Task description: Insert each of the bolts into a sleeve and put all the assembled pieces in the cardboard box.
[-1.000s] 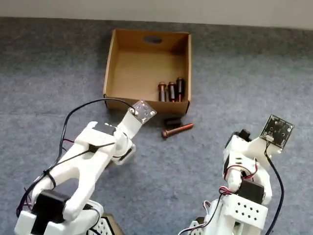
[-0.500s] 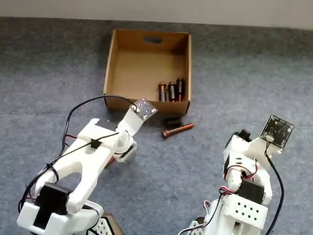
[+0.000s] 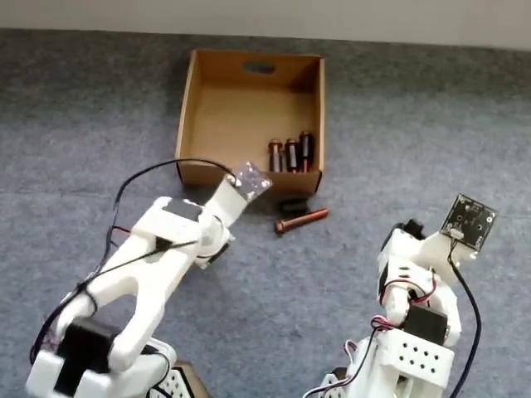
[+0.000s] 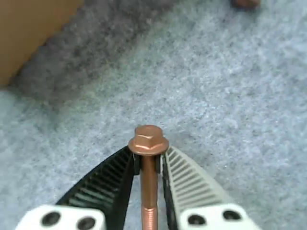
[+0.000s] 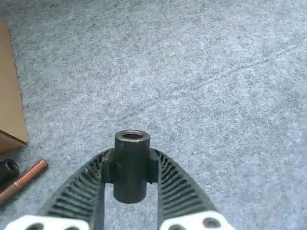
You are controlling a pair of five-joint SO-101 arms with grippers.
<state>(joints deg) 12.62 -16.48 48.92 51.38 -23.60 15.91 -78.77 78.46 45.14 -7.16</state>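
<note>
Left gripper (image 4: pixel 148 154) is clamped on a bolt (image 4: pixel 148 143), head poking past the fingertips, over the table (image 3: pixel 415 124) near the box (image 3: pixel 192 108)'s near wall. Right gripper (image 5: pixel 130 155) squeezes a sleeve (image 5: pixel 131 167) between its jaws. Three assembled pieces (image 3: pixel 290 153) lie in the box's near right corner, and a loose bolt (image 3: pixel 301 220) and spare sleeve (image 3: pixel 292 205) lie side by side on the table just outside that corner.

R gripper (image 5: pixel 130 159) is clamping a black sleeve (image 5: pixel 130 179) upright; copper bolt (image 5: pixel 25 180) is lying on tabletop (image 5: pixel 216 72) at approx 8 o'clock from it, cardboard box (image 5: pixel 8 86) at 10.
</note>
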